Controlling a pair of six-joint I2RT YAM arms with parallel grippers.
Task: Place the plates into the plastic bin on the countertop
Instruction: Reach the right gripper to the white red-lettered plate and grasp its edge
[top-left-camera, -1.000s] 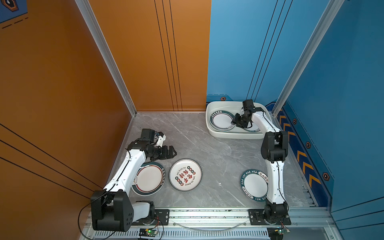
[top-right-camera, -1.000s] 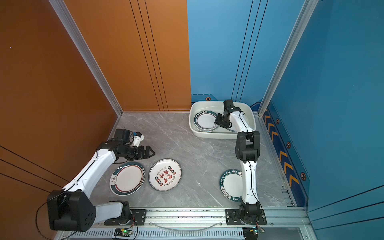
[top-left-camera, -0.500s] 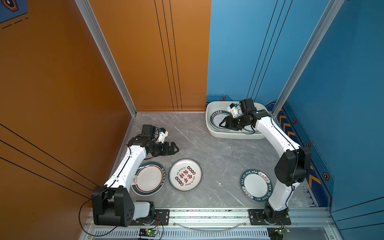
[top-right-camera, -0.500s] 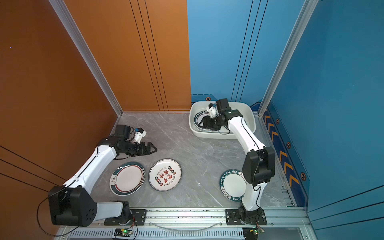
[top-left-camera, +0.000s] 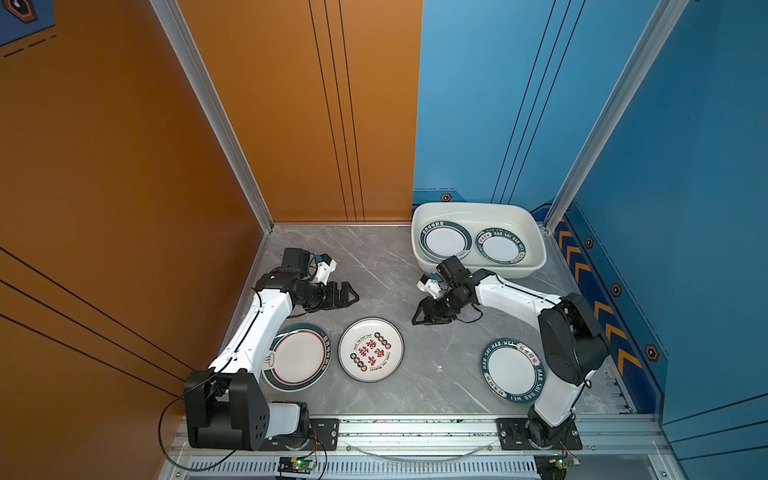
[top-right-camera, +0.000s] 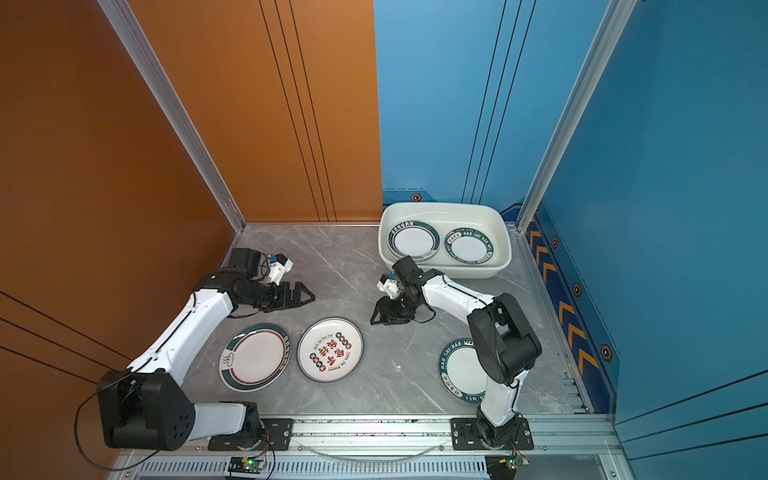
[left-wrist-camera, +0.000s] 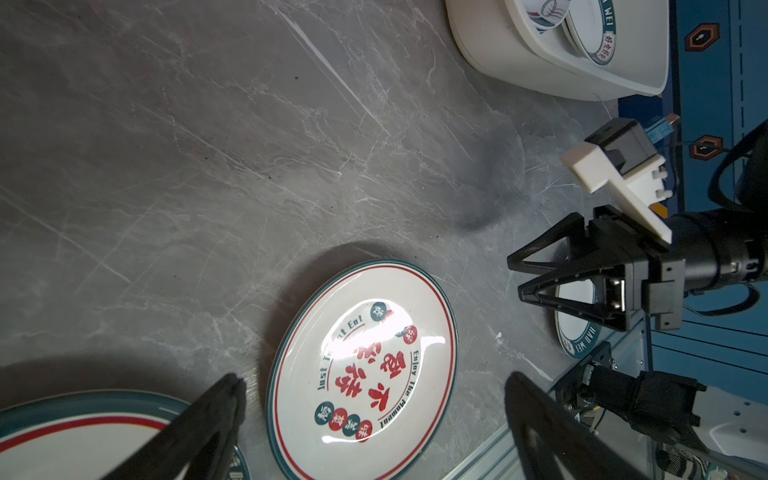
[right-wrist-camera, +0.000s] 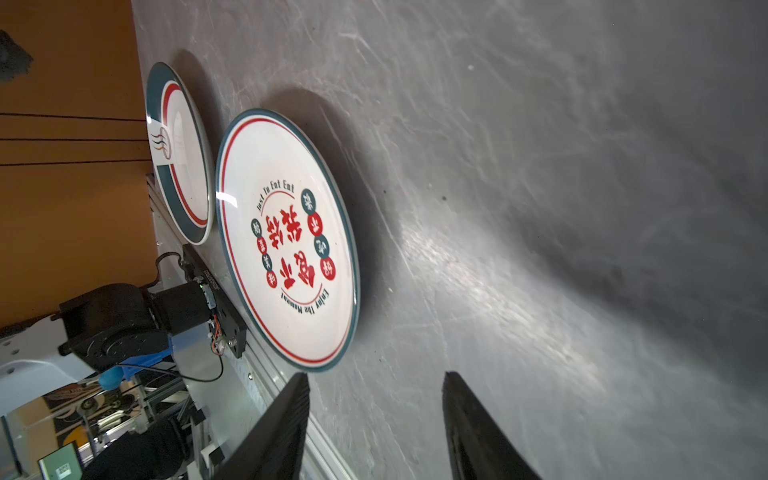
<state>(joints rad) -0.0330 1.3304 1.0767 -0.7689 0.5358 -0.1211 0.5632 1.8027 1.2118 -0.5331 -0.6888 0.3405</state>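
While two plates (top-left-camera: 445, 242) sit side by side in the plastic bin (top-left-camera: 478, 210), up at one o'clock on the countertop (top-left-camera: 374, 266), three more lie out in the open. Now the right gripper (top-left-camera: 417, 312) hovers mid-counter, jaws partly parted, nothing between them. The left gripper (top-left-camera: 352, 291) hangs toward nine o'clock, jaws spread wide, empty too. Here's the crux: the red-character plate (top-left-camera: 370, 350) lies at seven o'clock from the right gripper and five o'clock from the left, about equally near both. It's round, so there's no long axis; I'd say only the rim approach matters.
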